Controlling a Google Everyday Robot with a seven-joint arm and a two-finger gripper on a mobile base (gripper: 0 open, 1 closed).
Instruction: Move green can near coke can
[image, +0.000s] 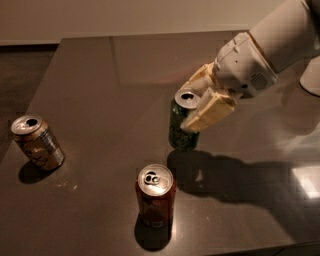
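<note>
The green can (181, 126) is dark green with a silver top and stands upright, held just above or on the dark table (100, 75). My gripper (192, 107) comes in from the upper right and is shut on the green can, with one tan finger (210, 112) across its right side. The coke can (155, 196), red with a silver top, stands upright near the front edge, a short way to the lower left of the green can.
A gold-tan can (37, 142) stands upright at the left of the table. The white arm (270, 45) reaches over the table's right side. A white object (311, 80) sits at the far right edge. The table's front edge runs just below the coke can.
</note>
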